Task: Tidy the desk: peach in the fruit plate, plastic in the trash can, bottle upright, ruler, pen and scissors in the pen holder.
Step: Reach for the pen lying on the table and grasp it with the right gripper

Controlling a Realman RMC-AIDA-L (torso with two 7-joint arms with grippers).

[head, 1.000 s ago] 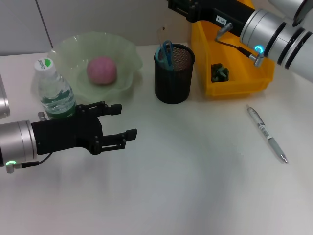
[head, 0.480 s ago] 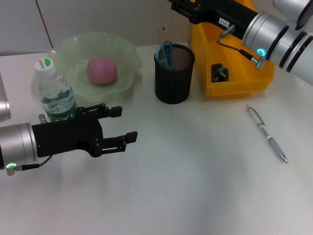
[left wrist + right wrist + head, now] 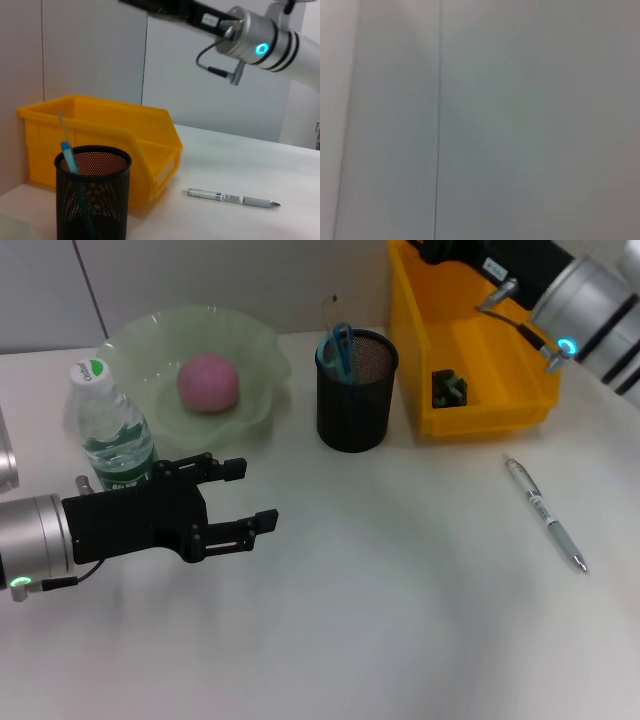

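Note:
A pink peach (image 3: 208, 381) lies in the pale green fruit plate (image 3: 255, 360). The water bottle (image 3: 112, 425) stands upright beside the plate. The black mesh pen holder (image 3: 355, 405) (image 3: 92, 210) holds blue-handled scissors (image 3: 341, 348) and a thin clear ruler (image 3: 62, 127). A silver pen (image 3: 545, 512) (image 3: 230, 198) lies on the table at the right. Dark crumpled plastic (image 3: 449, 389) sits inside the yellow bin (image 3: 500, 415) (image 3: 150, 150). My left gripper (image 3: 242, 495) hovers open and empty just in front of the bottle. My right arm (image 3: 585, 295) (image 3: 255, 35) is raised over the bin's far side, its gripper cut off by the top edge.
A wall stands close behind the table. The right wrist view shows only plain wall. Bare white tabletop spreads between the left gripper and the pen.
My right arm has swung to the right and back, off the space above the pen holder. The left gripper has barely shifted.

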